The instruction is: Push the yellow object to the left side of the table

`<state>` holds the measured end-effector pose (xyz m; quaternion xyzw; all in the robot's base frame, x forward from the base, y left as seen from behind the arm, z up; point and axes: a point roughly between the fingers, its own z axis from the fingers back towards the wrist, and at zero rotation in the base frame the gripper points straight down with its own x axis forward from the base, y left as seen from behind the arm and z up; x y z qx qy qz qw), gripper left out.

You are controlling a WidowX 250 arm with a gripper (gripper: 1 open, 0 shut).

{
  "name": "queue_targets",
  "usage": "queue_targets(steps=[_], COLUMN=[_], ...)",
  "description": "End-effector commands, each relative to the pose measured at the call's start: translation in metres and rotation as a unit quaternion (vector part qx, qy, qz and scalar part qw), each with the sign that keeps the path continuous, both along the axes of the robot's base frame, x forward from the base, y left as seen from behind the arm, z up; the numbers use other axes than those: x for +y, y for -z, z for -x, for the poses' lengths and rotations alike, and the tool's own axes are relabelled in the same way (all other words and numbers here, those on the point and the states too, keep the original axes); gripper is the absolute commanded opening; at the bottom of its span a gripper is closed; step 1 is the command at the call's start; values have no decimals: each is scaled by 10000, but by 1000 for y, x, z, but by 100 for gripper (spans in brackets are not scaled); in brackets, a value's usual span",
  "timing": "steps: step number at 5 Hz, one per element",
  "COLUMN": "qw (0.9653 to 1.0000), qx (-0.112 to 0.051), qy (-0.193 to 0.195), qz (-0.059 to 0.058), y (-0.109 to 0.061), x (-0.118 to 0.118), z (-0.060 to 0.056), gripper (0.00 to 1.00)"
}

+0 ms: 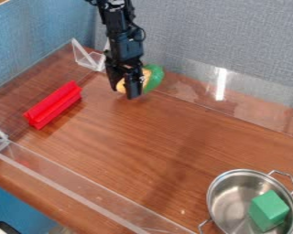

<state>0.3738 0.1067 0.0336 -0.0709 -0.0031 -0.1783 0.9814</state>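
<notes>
Desk [174,146]: brown wood grain, low clear walls round the edge. The yellow object [146,79], a toy corn cob with a green end, lies near the back wall, left of centre in the camera view.

The gripper [128,85] hangs straight down over the cob, low to the desk. Its dark fingers [133,87] stand astride the yellow body and hide part of it; the green end shows to the right of them. They look narrowly set, but we cannot tell from this angle whether they are a little apart or pinching the cob. Contact seems likely; we cannot confirm it.

Why so low and upright: we judge the fingers straddle the cob at its own height, with its yellow body between them, so they take it along and do not ride over it.

A red block [52,104] lies well to the left, towards the near-left corner. It sits off the straight line along the back wall, so a leftward push may pass behind it.

A steel pot [249,207] holding a green cube [270,211] stands at the near right, well clear of the work.

Our reading of progress: the cob has much of the leftward run yet to cover.

Risk: an oval body may roll or slip round the fingers.
</notes>
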Motion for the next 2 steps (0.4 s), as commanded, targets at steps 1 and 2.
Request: queue_targets(steps=[1, 2], qw=[9991, 9991], qx=[-403, -400], qy=[-45, -35], qz=[-123, -111], y=[-26, -24], x=[8, 9], z=[-10, -11], gripper=[0, 0])
